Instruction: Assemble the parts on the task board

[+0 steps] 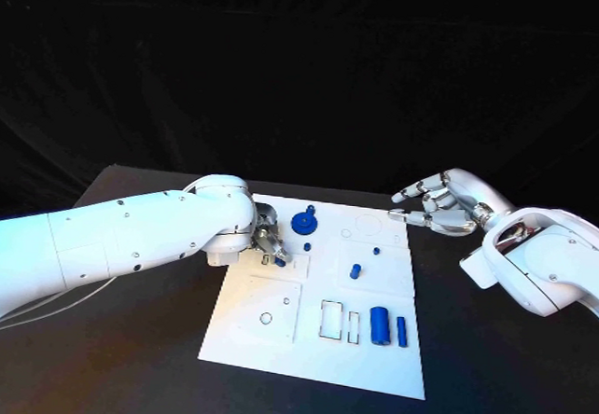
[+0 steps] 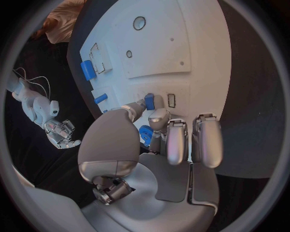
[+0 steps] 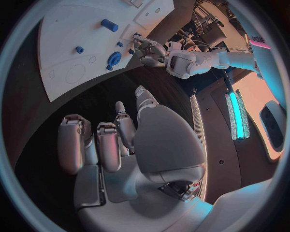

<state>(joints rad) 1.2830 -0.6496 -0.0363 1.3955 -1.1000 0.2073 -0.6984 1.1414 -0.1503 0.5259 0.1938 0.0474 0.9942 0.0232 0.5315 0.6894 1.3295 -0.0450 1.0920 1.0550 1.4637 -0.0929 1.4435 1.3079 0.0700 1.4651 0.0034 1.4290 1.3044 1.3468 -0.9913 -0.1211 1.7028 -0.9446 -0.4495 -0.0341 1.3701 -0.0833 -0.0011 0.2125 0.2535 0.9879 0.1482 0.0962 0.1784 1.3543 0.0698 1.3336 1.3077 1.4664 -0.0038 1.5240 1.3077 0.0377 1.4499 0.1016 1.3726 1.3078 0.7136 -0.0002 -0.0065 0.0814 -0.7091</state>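
The white task board (image 1: pixel 259 340) lies in the middle of the black table. My left hand (image 1: pixel 266 242) hovers over its far left part and pinches a small blue part (image 1: pixel 281 260) between thumb and finger. In the left wrist view this blue part (image 2: pixel 149 101) sits just above the board beside a small rectangular slot (image 2: pixel 171 100). A blue gear-shaped part (image 1: pixel 305 224) stands close behind that hand. My right hand (image 1: pixel 434 205) hangs off the board's far right corner, fingers loosely apart and holding nothing.
Two small blue pegs (image 1: pixel 309 247) (image 1: pixel 356 271) stand mid-board. A thick blue cylinder (image 1: pixel 378 325) and a slim blue piece (image 1: pixel 402 329) lie at the near right, next to a rectangular recess (image 1: pixel 332 321). Round recesses (image 1: pixel 367 228) mark the far right corner.
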